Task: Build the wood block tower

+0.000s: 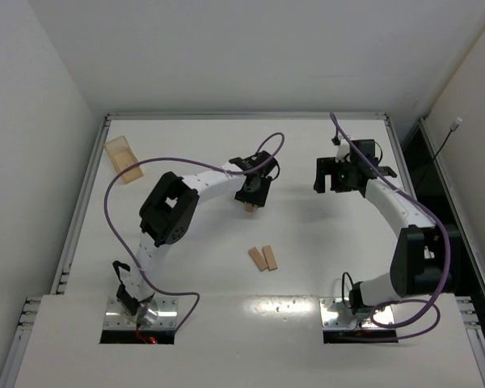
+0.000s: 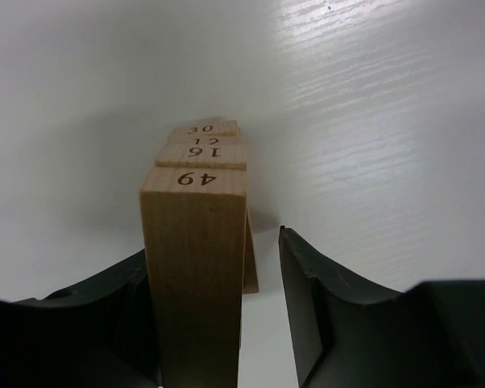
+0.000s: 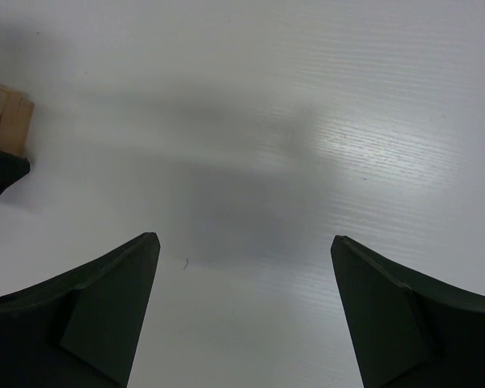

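Observation:
My left gripper (image 1: 253, 192) hangs over the middle of the table, on the tower (image 1: 248, 207), of which only a tan tip shows below it. In the left wrist view a wood block (image 2: 196, 267) marked 49 on its end stands between the jaws of the left gripper (image 2: 214, 242). It rests against the left finger (image 2: 113, 307), and a clear gap separates it from the right finger (image 2: 307, 299). More blocks (image 2: 202, 145) marked 16, 12 and 30 line up behind it. Two loose wood blocks (image 1: 263, 258) lie side by side nearer the arms. My right gripper (image 1: 330, 174) (image 3: 244, 238) is wide open over bare table.
A translucent amber box (image 1: 124, 158) sits at the far left of the table (image 1: 323, 234). Purple cables loop over both arms. In the right wrist view, block ends (image 3: 4, 117) show at the left edge above a dark part of the other gripper.

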Controlling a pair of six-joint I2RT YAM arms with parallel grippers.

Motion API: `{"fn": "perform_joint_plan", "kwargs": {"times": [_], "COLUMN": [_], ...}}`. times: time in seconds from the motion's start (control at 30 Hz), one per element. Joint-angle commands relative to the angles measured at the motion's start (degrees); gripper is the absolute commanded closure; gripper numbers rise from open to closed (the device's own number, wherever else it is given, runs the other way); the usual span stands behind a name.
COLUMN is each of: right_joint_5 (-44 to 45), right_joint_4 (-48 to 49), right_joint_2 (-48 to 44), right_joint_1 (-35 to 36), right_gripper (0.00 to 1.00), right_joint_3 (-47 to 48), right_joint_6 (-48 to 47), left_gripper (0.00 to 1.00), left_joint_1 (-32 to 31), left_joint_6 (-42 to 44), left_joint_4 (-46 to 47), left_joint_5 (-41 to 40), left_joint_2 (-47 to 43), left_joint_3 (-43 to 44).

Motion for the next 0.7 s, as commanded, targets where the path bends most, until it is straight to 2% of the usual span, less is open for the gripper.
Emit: {"fn": "perform_joint_plan", "kwargs": {"times": [0.0, 0.1, 0.27, 0.33, 0.37, 0.43, 0.6, 0.67], "right_joint_5": [-0.6, -0.6, -0.6, -0.6, -0.6, -0.6, -0.6, -0.6], "right_joint_4": [2.0, 2.0, 2.0, 2.0, 2.0, 2.0, 2.5, 2.5], "right_joint_2": [0.0, 0.0, 0.0, 0.0, 0.0, 0.0, 0.0, 0.0], "right_joint_1": [-0.2, -0.2, -0.2, -0.2, -0.2, -0.2, -0.2, -0.2], "right_gripper": [0.15, 0.15, 0.15, 0.15, 0.15, 0.15, 0.15, 0.15], "right_joint_3": [0.6, 0.6, 0.6, 0.6, 0.6, 0.6, 0.6, 0.6], "right_joint_6": [0.4, 0.4, 0.4, 0.4, 0.4, 0.4, 0.4, 0.4], "left_gripper": [0.55, 0.56, 0.67, 0.82, 0.93, 1.00, 1.00, 0.87], "left_joint_1": [-0.6, -0.6, -0.6, -0.6, -0.6, -0.6, -0.6, -0.6], "left_joint_6": [-1.1, -1.1, -1.6, -1.6, -1.6, -1.6, -1.6, -1.1], "left_joint_4": [0.7, 1.2, 1.2, 1.8, 1.8, 1.8, 1.8, 1.8], "left_joint_5": [0.5, 1.0, 1.0, 1.5, 1.5, 2.0, 2.0, 2.0], "left_joint_2": [0.2, 0.2, 0.8, 1.4, 1.4, 1.4, 1.4, 1.4], "left_joint_3": [-1.2, -1.8, -1.9, -2.4, -2.4, -2.4, -2.4, -2.4]}}
